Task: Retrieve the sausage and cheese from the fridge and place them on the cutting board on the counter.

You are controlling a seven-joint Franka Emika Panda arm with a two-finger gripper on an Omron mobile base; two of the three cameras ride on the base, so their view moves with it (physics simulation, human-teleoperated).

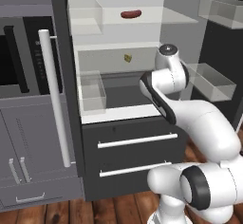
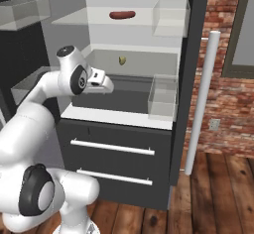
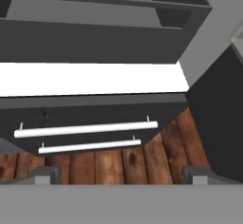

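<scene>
One sausage [image 1: 131,14], one cheese [image 1: 128,58], two fridge drawers [image 1: 135,140], four door bins [image 1: 92,91]

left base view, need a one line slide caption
Open fridge with a sausage on the top shelf, cheese below, the robot arm raised in front.

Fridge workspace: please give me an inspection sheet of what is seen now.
Surface: white ledge above the two drawers, bare.
Job's things: reddish-brown sausage on the upper glass shelf; pale yellow cheese chunk on the shelf below; dark-grey fridge, doors open.
Clutter: clear bins in the doors, nothing seen inside.
Grippers: gripper open, holding nothing, pointing down at the drawers.
Cables: nothing seen.
Surroundings: wooden floor, brick wall.
</scene>
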